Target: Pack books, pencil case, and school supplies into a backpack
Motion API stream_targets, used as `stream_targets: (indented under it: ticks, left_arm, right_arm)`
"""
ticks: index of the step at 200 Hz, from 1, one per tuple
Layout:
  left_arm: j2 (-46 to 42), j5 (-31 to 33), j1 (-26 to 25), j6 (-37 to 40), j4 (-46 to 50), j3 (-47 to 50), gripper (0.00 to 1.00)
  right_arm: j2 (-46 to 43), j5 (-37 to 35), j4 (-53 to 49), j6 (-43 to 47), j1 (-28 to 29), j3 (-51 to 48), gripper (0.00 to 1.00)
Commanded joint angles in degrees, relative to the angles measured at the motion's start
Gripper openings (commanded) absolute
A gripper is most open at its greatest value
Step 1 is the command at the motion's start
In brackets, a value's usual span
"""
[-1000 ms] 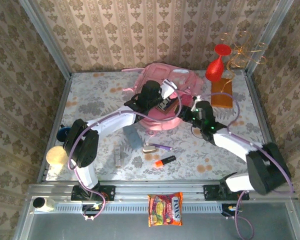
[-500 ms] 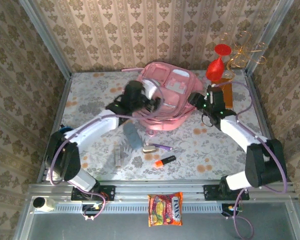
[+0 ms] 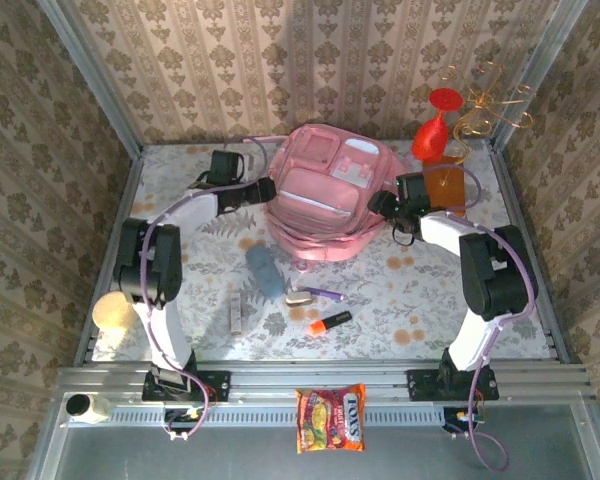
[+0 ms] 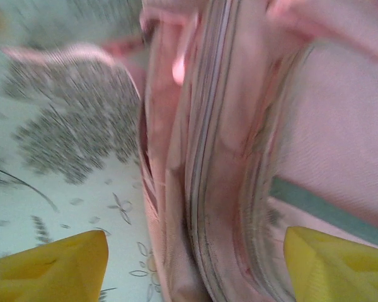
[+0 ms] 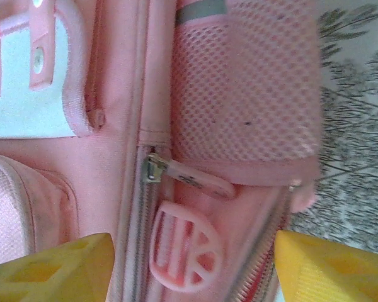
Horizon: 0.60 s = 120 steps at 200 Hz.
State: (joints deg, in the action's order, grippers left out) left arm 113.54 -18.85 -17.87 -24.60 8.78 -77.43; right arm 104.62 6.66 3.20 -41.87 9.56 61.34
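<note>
**Both grippers are standing open at the sides of the pink backpack**

The yellow fingers (image 4: 50,270) of the left gripper (image 4: 196,258) are standing wide apart and are pinching nothing. Between them the side of the backpack (image 4: 340,145) is showing, with its zip line (image 4: 208,157) running away from the fingertips. Outside the left finger the flowered table (image 4: 63,157) is showing. This view is blurred.

The two fingers of the right gripper (image 5: 194,251) are also spread and are holding nothing. Between them a round pink rubber tag (image 5: 186,251) is lying on the fabric. Just beyond it a zip pull (image 5: 176,170) is lying, and farther out a mesh pocket (image 5: 246,88) is showing.

From above, the backpack is lying between the two grippers, one at each side of it. Behind both grippers, toward the arm bases, the pencil case (image 3: 265,270), the purple pen (image 3: 325,294), the beige-white piece (image 3: 300,298), the marker (image 3: 329,322) and the pale stick (image 3: 236,313) are lying on the table, apart from the backpack.
</note>
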Motion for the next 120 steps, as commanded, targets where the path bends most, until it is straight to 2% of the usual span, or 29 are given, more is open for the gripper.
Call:
stream_targets:
  ticks: [1,19,41,60,88,92,120]
  left_arm:
    - [-0.22,-7.87,-0.49,-3.99,-2.76,0.09,0.69]
    - [-0.59,-10.64,-1.35,-4.2,-4.72,1.68,0.62]
    - [-0.73,-11.86,-2.73,-3.56,-3.69,2.34,0.46]
    - [-2.75,-12.44,-4.13,-4.01,-4.63,5.06,0.38]
    - [-7.12,-12.04,-7.9,-4.14,-5.68,10.27,0.38]
    - [-7.61,-11.92,-9.93,-4.22,-5.76,10.77,0.38]
    - [-8.65,-12.67,-15.7,-6.29,-7.5,11.89,0.41]
  right_arm:
    - [1.91,4.88,0.66,1.62,-0.07,2.6,0.66]
    - [3.29,5.53,-0.88,2.91,0.0,4.39,0.64]
    - [5.0,6.29,-2.52,3.97,0.02,6.36,0.59]
    - [5.91,7.11,-3.15,4.65,0.19,7.51,0.55]
    - [8.25,8.56,-7.14,8.03,0.92,11.74,0.52]
    - [8.76,8.56,-7.77,8.53,1.01,12.56,0.51]
    - [13.01,10.94,-10.87,11.62,2.1,19.42,0.5]
